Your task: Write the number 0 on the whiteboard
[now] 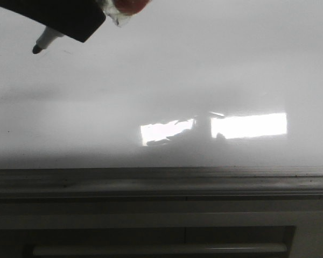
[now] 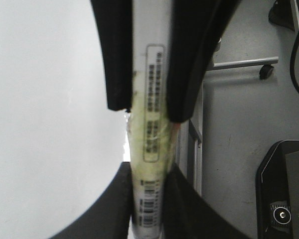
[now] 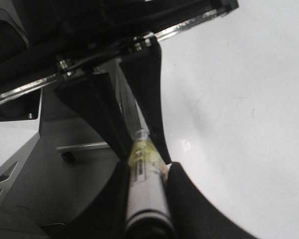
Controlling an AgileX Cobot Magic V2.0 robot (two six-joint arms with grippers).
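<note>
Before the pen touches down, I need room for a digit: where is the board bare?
The glossy white whiteboard is bare everywhere between the white black-tipped marker at upper left and the grey metal frame below. Only that upper-left corner is crowded.

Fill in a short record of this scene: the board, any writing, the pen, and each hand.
whiteboard: glossy white, grey frame on near edge, bright rectangular glare
number 0: none visible on the board
marker: white barrel, black tip uncapped, over the board's far left; contact with the board unclear
left hand: shut on the marker barrel
right hand: shut on the same marker
</note>
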